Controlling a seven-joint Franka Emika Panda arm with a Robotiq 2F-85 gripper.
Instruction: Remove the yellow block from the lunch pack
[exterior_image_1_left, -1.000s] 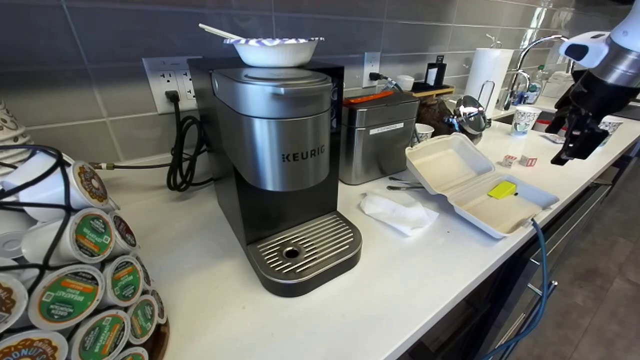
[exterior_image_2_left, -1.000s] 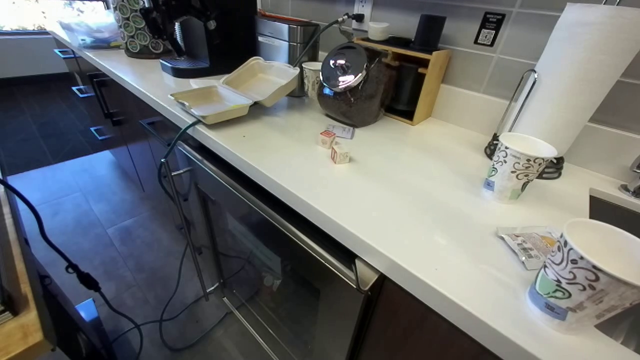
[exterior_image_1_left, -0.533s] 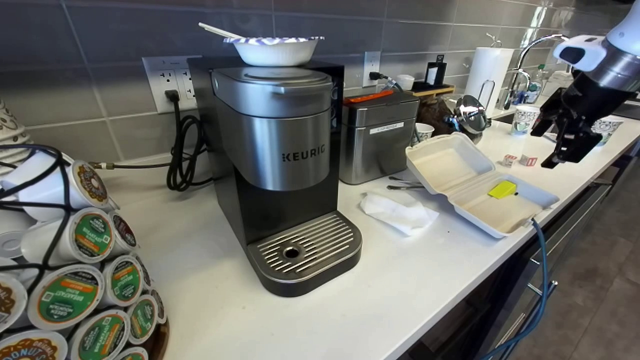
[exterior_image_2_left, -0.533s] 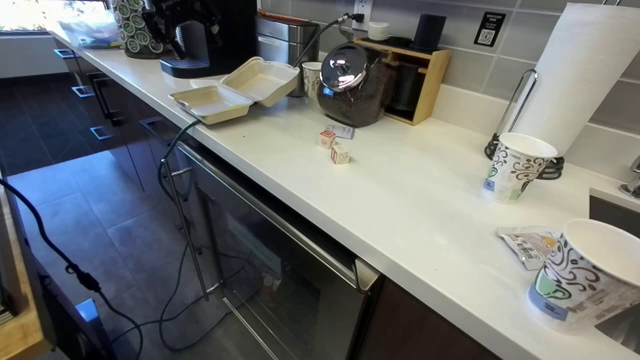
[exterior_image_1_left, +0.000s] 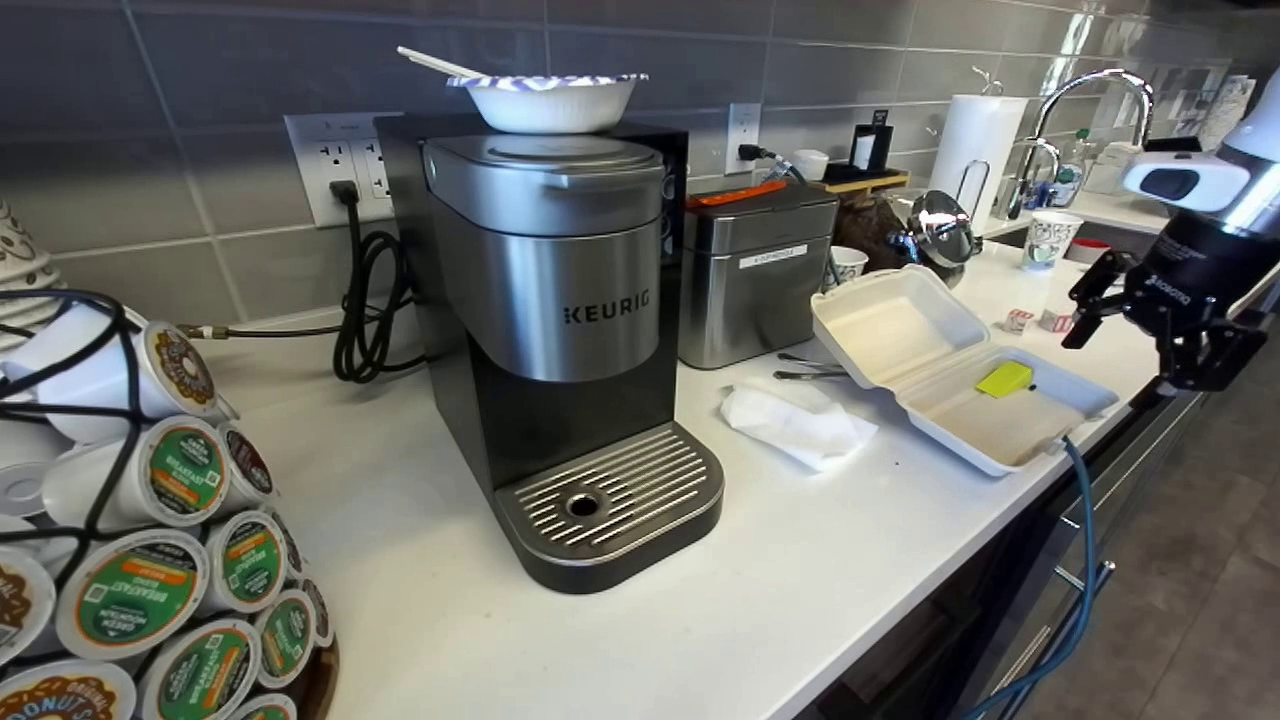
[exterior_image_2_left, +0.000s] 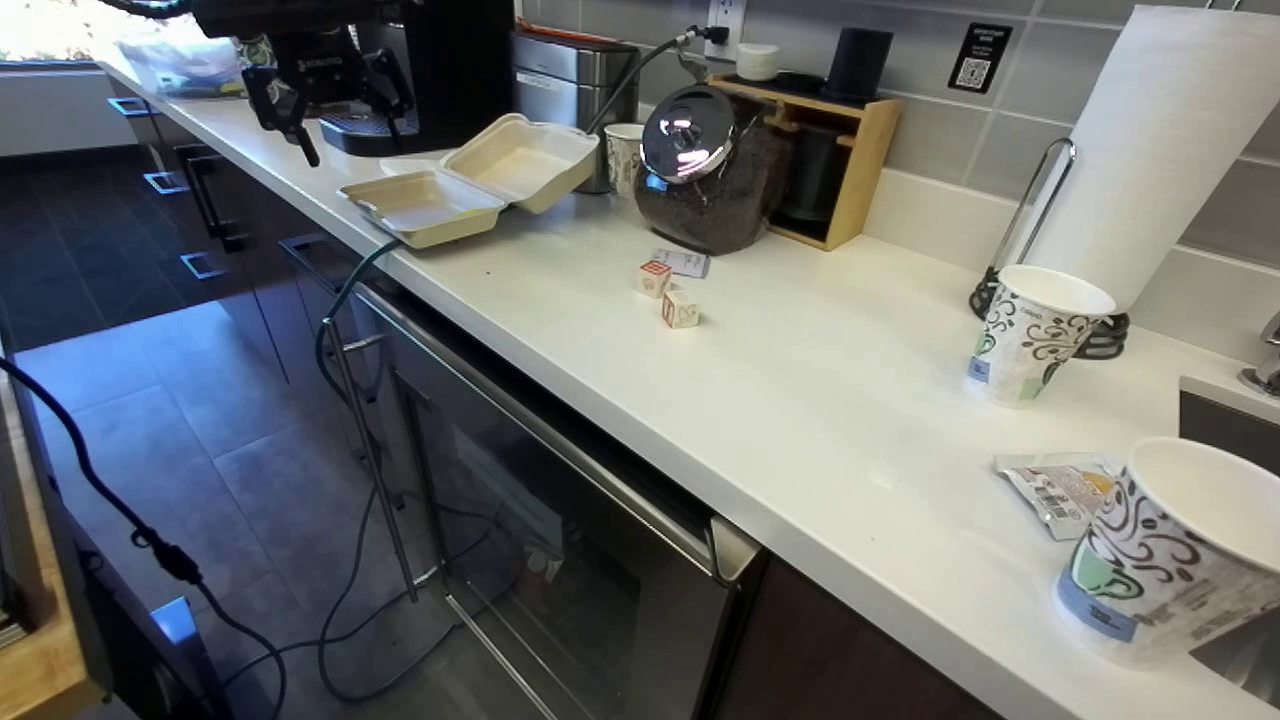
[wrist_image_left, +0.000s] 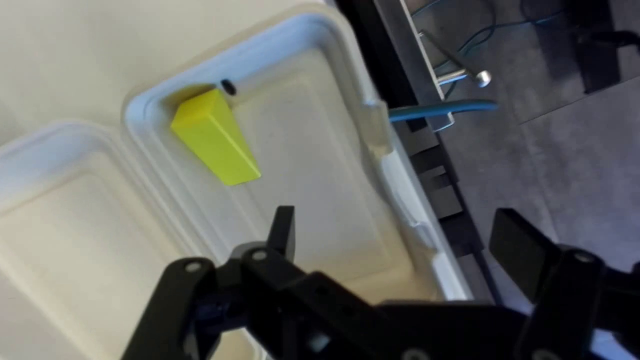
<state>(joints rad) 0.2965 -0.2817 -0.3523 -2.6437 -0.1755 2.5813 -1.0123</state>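
Wrist view: the gripper (wrist_image_left: 395, 230) has its jaws spread wide, holding nothing. The block (wrist_image_left: 216, 137) is ahead of them and off toward the lid (wrist_image_left: 75, 225), outside the gap, in a corner of the box (wrist_image_left: 320, 165); whether it lies flat or leans on the wall I can't tell. I take the step in hand to be lining up. To do it well, shift the jaws forward and toward the lid until the block sits midway between the fingers (wrist_image_left: 285, 231), then turn them so the pads face its long sides. The lid-side finger will likely have the tighter slot, between block and wall, so a narrower spread may help. Go straight down, stop just off the foam, squeeze gently, and lift straight up; the box is probably light and could drag along.

The side under the outer finger needs care: there the box comes close to the edge of the counter (wrist_image_left: 100, 50), a cable (wrist_image_left: 442, 109) shows at its rim, and beyond is floor (wrist_image_left: 575, 150). Room for carrying lies ahead of the jaws, past the block, with two cubes (exterior_image_2_left: 681, 308), seen in both exterior views, farther along to steer round.
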